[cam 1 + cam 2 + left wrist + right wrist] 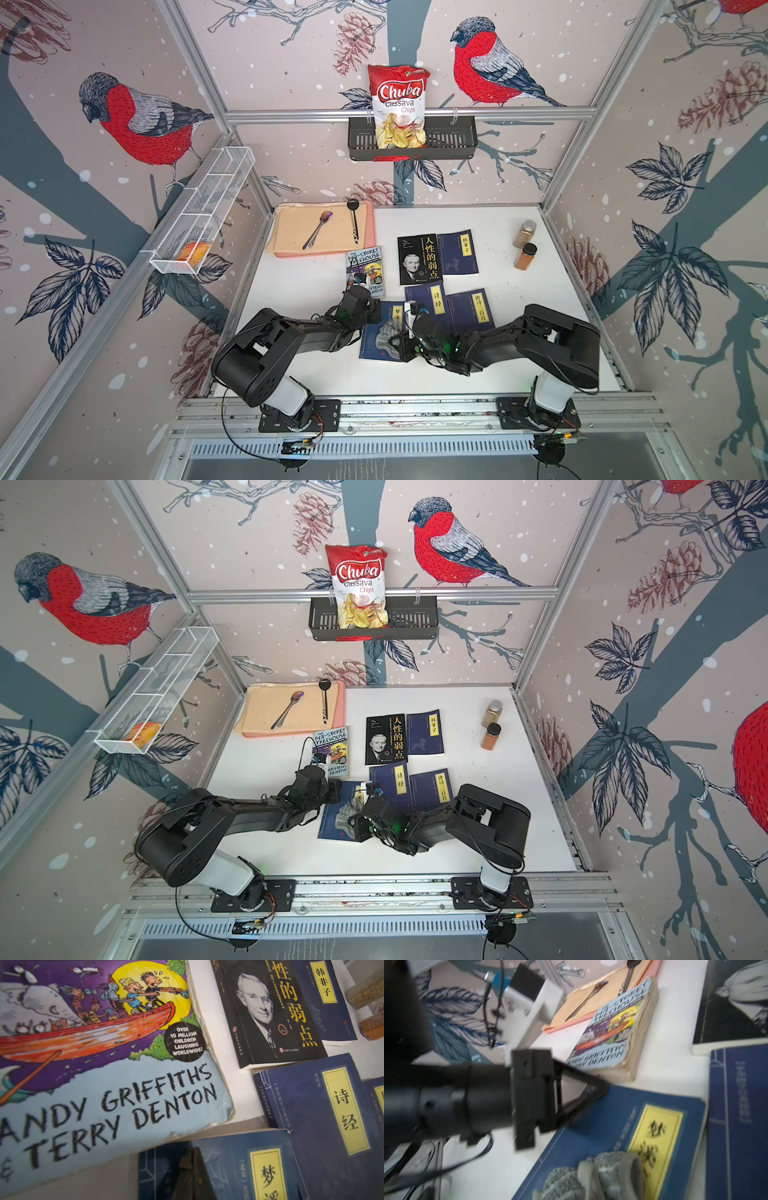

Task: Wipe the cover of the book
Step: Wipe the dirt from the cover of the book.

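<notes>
The book (pixel 376 347), dark blue with a yellow title label, lies at the front of the table in both top views (pixel 330 827). A bunched grey cloth (pixel 387 332) rests on its cover and shows close up in the right wrist view (pixel 591 1176). My right gripper (pixel 400 340) is shut on the cloth, and the cloth hides its fingers. My left gripper (pixel 373 312) is shut, and its joined tips (pixel 192 1152) rest on the book's far left corner (pixel 226 1167). The right wrist view shows that left gripper (pixel 600 1087) touching the book (pixel 591 1126).
Close around the book lie a treehouse paperback (pixel 365 272), a black portrait book (pixel 417 259) and three more blue books (pixel 428 299) (pixel 471 309) (pixel 457 251). Two spice jars (pixel 526 255) stand at the right. A folded peach and pink cloth (pixel 291 237) with a spoon and a ladle sits at the back left.
</notes>
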### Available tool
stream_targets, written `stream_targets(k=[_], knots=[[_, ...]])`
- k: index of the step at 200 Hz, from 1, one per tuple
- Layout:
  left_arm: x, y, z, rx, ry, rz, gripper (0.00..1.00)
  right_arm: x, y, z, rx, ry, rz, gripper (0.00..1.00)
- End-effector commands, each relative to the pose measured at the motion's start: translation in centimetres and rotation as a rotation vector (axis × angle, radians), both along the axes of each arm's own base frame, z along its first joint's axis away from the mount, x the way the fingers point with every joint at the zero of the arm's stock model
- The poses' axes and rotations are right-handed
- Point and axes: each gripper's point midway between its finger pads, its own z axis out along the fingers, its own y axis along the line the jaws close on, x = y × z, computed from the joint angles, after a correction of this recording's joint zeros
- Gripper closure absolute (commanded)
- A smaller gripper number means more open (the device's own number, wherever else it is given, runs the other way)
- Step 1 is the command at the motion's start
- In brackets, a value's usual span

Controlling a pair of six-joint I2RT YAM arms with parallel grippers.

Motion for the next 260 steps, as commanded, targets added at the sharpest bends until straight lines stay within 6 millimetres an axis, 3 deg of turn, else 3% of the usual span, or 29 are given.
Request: stream_targets(k=[1, 15, 31, 51, 85, 104, 124, 164, 183, 203, 244, 260], knots=[[-4.2, 2.2, -3.9, 0.097, 0.201, -0.012, 1.0, 1.8, -4.9, -5.6, -0.238, 0.095, -0.066, 0.94], [-4.2, 2.2, -3.8, 0.094, 0.199, -0.011, 1.0, 3.6, -4.6, -5.3, -0.232, 0.085, -0.084, 0.94], [-4.3, 2.2, -3.9, 0.096, 0.202, -0.01, 1.0, 3.6, -3.8, -4.6, -0.231, 0.071, -0.061, 0.94], [-4.3, 2.2, -4.0, 0.095, 0.204, -0.011, 1.0, 1.0, -2.8, -4.1, -0.251, 0.057, -0.001, 0.92], [-4.4, 2.4, -4.3, 0.102, 0.209, -0.005, 1.0, -5.8, -1.6, -3.8, -0.207, 0.114, 0.106, 0.91], [-4.5, 2.5, -4.3, 0.106, 0.209, -0.003, 1.0, -7.2, -1.5, -4.1, -0.148, 0.16, 0.117, 0.91], [-4.5, 2.6, -4.4, 0.11, 0.211, -0.001, 1.0, -5.0, -2.0, -5.1, -0.141, 0.177, 0.071, 0.91], [-4.7, 2.7, -4.3, 0.108, 0.211, 0.001, 1.0, 3.3, -2.8, -4.9, -0.082, 0.153, -0.06, 0.94], [-4.8, 3.0, -4.1, 0.107, 0.205, 0.016, 1.0, 4.4, -1.9, -5.0, -0.145, 0.114, -0.044, 0.94], [-4.9, 3.2, -4.0, 0.11, 0.202, 0.021, 1.0, 2.6, -0.7, -4.7, -0.168, 0.099, 0.021, 0.93], [-4.9, 3.3, -4.4, 0.12, 0.212, 0.023, 1.0, -5.2, 0.0, -5.0, -0.227, 0.105, 0.143, 0.93], [-4.9, 3.3, -4.6, 0.123, 0.219, 0.022, 1.0, -7.2, 0.3, -5.2, -0.192, 0.147, 0.168, 0.92]])
